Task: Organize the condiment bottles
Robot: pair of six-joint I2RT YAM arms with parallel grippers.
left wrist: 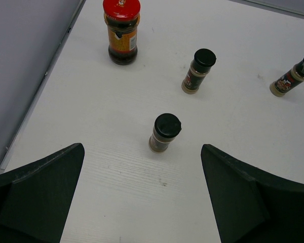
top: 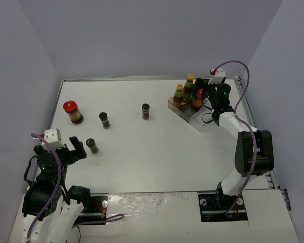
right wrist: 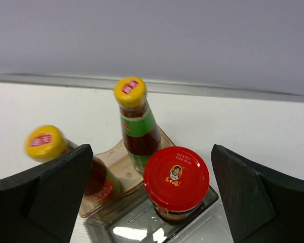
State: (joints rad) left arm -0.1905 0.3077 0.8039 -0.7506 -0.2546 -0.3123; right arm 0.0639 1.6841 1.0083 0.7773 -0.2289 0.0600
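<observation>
The clear compartment tray at the back right holds two tall yellow-capped bottles and one red-lidded jar. My right gripper is open over the tray. In the right wrist view its jaws stand wide on either side of the jar, apart from it, with the bottles behind. The second red-lidded jar and three dark shakers stand on the table. My left gripper is open and empty, high above the table.
The left wrist view shows the jar by the left wall and two more shakers beyond the nearest one. The tray's near compartments hold only the other red-lidded jar. Grey walls close the table on three sides.
</observation>
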